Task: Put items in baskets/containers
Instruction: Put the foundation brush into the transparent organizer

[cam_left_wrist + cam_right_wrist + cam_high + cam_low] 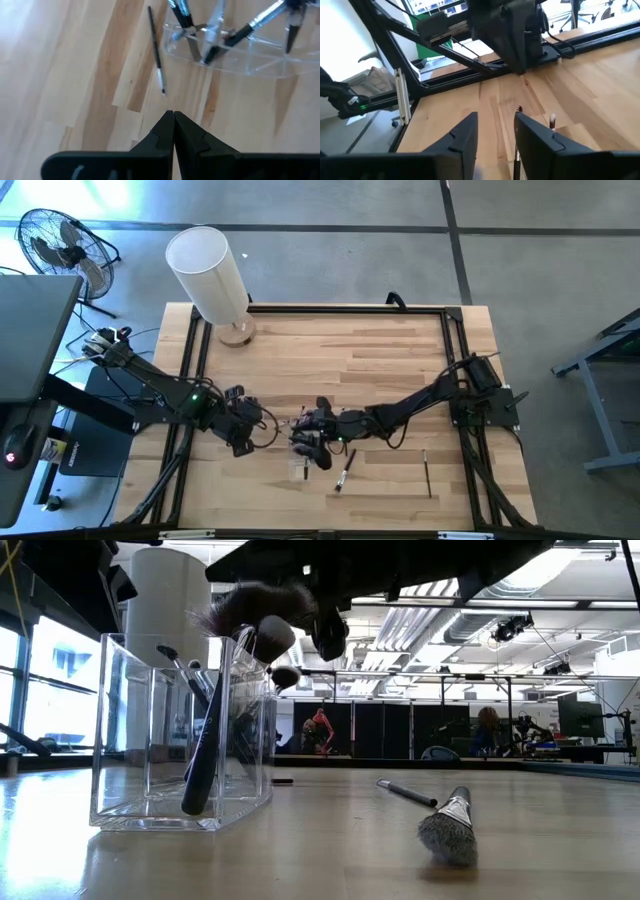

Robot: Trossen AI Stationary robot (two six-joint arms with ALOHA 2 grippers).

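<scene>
Nearest the low camera, a loose brush [447, 823] lies on the bench [560, 840]; light, stiff-handled, best pinched mid-handle. Beyond, the clear cup [180, 735] holds several brushes beneath the right claw [318, 430], fingers parted and empty. Left claw [240, 432] waits beside, closed on nothing.

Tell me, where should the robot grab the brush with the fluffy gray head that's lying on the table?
Probably by its thin dark handle, coming straight down from above. The fluffy-headed brush lies flat on the table with nothing touching it, so fingers could close across the handle. The soft head would squash and slip. The right gripper, open, hangs near the clear cup.
</scene>
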